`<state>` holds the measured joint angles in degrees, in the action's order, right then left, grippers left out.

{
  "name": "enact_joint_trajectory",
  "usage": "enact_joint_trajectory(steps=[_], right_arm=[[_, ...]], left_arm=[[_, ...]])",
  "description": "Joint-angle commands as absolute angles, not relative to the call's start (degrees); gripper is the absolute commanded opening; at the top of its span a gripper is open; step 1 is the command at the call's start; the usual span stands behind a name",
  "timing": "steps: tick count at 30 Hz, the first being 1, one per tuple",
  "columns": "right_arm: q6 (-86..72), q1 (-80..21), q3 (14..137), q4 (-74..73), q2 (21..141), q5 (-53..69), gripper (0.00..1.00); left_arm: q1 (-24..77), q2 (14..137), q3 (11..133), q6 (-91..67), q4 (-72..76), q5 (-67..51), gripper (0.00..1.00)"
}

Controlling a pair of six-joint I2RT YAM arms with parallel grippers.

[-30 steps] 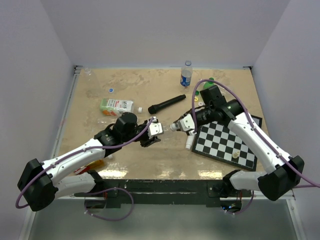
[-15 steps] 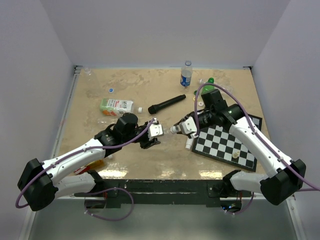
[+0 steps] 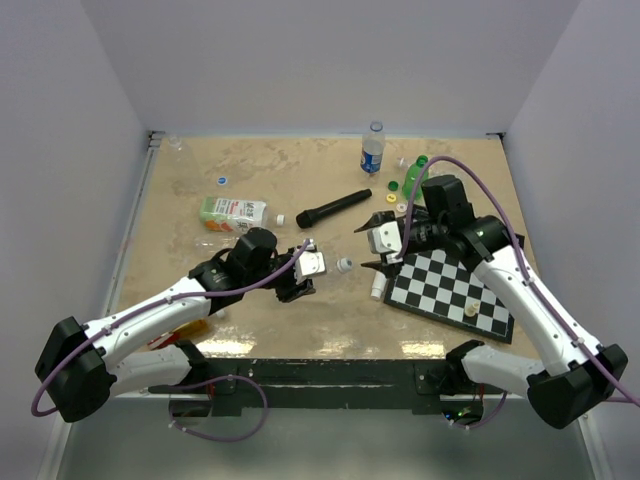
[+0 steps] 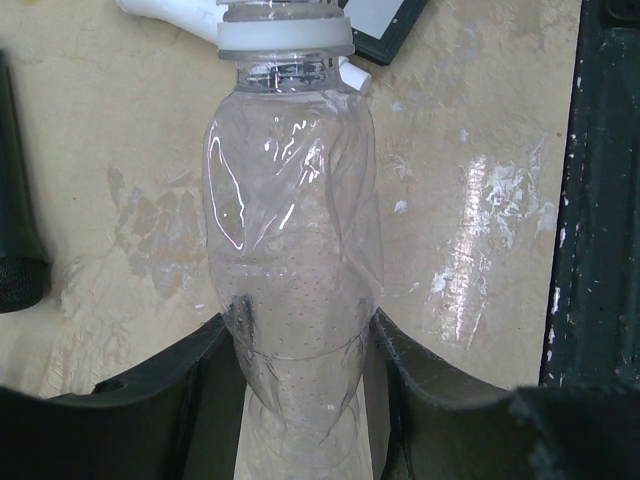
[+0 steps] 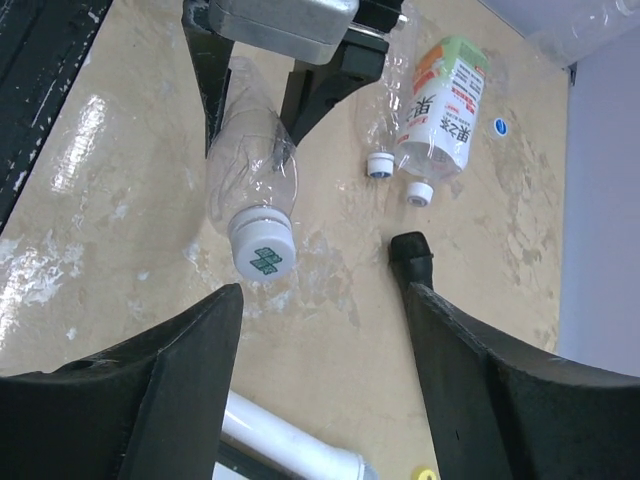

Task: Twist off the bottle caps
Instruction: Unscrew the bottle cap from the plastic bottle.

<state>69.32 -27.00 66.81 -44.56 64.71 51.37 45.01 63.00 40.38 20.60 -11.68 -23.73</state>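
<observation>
My left gripper (image 3: 303, 270) (image 4: 300, 400) is shut on a clear, crumpled bottle (image 4: 290, 240) (image 5: 250, 160), held well above the table with its neck pointing right. Its white bottle cap (image 3: 343, 265) (image 4: 285, 35) (image 5: 260, 247), marked with a green logo, sits on the neck. My right gripper (image 3: 382, 244) (image 5: 322, 295) stands open a short way right of that cap, with nothing between its fingers. Two white-capped bottles and a loose blue cap (image 3: 221, 181) lie on the table.
A labelled bottle (image 3: 232, 212) (image 5: 445, 95) lies at the left. An upright bottle (image 3: 372, 150) and a green-capped one (image 3: 415, 172) are at the back. A black microphone (image 3: 333, 208), a white tube (image 3: 378, 287) (image 5: 290, 440) and a chessboard (image 3: 455, 285) surround the right gripper.
My right gripper has let go of the cap, opened, and drawn back to the right. The cap stays on the bottle. The left gripper still holds the bottle in place.
</observation>
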Motion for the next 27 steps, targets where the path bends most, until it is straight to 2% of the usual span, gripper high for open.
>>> enact_joint_trajectory(steps=[1, 11, 27], right_arm=[[64.2, -25.3, 67.9, -44.2, 62.1, 50.8, 0.7], [53.0, -23.3, 70.1, -44.3, 61.2, 50.9, 0.71], [50.6, -20.7, 74.5, -50.3, 66.4, 53.6, 0.71]], left_arm=[[44.9, 62.0, 40.3, 21.0, -10.4, -23.6, 0.02], [45.0, 61.9, 40.3, 20.8, -10.3, -23.3, 0.02], [45.0, 61.6, 40.3, 20.7, -10.3, -21.7, 0.02]])
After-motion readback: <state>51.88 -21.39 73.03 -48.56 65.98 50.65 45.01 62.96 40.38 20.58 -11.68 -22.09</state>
